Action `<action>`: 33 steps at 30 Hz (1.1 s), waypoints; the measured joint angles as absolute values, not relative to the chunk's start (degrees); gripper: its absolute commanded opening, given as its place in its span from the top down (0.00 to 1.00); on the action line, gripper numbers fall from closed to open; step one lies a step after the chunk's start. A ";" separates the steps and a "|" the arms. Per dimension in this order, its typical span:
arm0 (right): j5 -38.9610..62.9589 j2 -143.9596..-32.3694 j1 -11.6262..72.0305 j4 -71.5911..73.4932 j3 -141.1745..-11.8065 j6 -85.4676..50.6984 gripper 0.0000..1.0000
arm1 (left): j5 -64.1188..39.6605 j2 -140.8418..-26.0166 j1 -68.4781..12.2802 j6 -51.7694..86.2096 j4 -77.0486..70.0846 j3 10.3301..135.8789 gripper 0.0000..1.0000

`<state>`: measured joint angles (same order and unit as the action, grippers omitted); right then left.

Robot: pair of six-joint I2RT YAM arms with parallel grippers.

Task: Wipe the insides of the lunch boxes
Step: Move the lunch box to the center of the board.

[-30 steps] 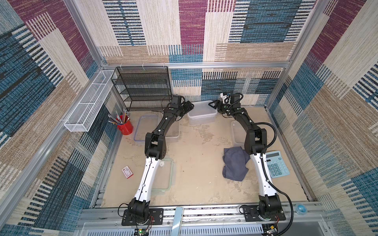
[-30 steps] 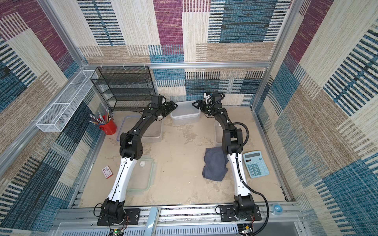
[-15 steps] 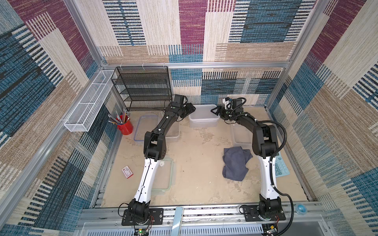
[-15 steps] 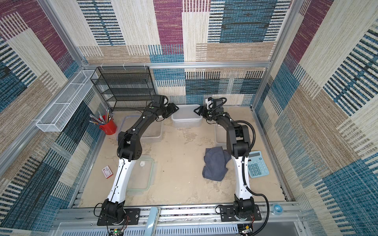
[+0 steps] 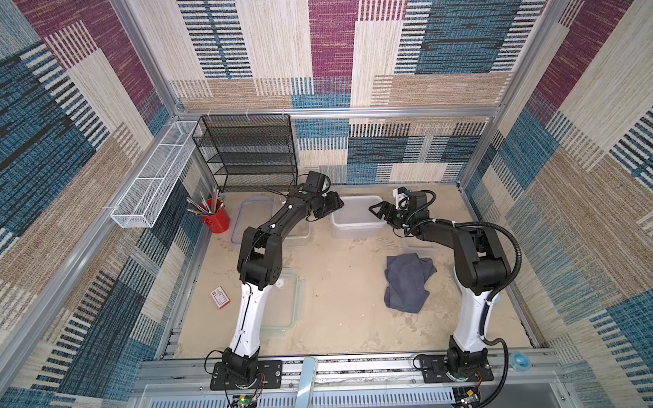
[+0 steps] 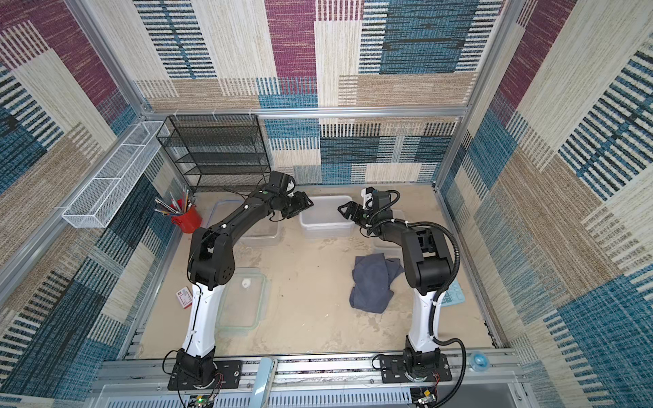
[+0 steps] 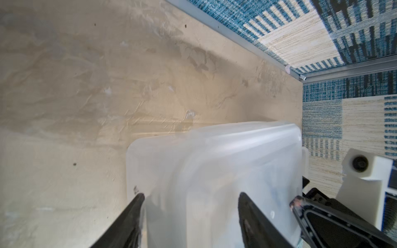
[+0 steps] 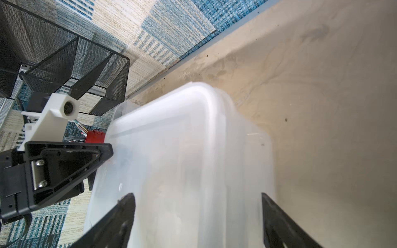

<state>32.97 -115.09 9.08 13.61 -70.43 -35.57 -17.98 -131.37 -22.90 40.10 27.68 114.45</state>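
Main risk is the deep lunch box (image 5: 357, 216). It sits at the back of the table (image 5: 335, 282) near the rear wall, with an arm at each end. The left gripper (image 5: 334, 205) is at one end and the right gripper (image 5: 376, 211) at the other. Both have jaws spread and pinch nothing; the wrist views show the frosted tub between each pair of fingers (image 7: 129, 219), but contact is too blurred to tell. If both close in, the light tub probably skids, tips, or gets shoved into the shallow clear lunch box (image 6: 261, 235) just beside it under the left arm. The grippers face each other across the tub, so they could clash. Neither has the grey cloth (image 5: 406, 282), which lies crumpled well apart toward the front, so no wiping can start. The right forearm hangs over the small lunch box (image 5: 424, 249) and could clip it when it swings to the cloth. Around the scene are a black mesh rack (image 5: 247, 152), a green-rimmed lid (image 5: 286, 311), a blue-rimmed lid (image 5: 247, 219), a red pen cup (image 5: 216, 220), a calculator (image 6: 454, 295) and a card pack (image 5: 219, 297). None of these block the way.
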 measured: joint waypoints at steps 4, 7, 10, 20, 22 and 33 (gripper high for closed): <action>32.95 -112.99 9.13 16.45 -66.61 -37.87 0.02 | -17.98 -129.82 -22.96 41.04 26.65 110.96 0.31; 32.60 -110.98 9.13 19.20 -63.72 -40.36 0.01 | -17.93 -129.32 -23.00 41.63 25.89 109.62 0.31; 32.12 -109.78 9.15 23.53 -60.71 -43.81 0.01 | -17.74 -129.23 -23.03 41.89 25.45 109.27 0.31; 29.43 -108.40 9.15 40.34 -52.16 -58.37 0.09 | -16.64 -129.08 -23.09 42.02 24.21 108.71 0.31; 28.86 -108.47 9.15 42.30 -51.55 -60.80 0.10 | -16.45 -128.95 -23.14 42.04 24.01 108.47 0.31; 25.63 -111.61 9.17 54.72 -47.99 -71.55 0.21 | -14.22 -128.62 -24.12 42.44 23.46 107.90 0.32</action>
<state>25.63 -111.61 9.17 54.72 -47.99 -71.55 -14.22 -128.62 -24.12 42.44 23.46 107.90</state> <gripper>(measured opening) 0.799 0.690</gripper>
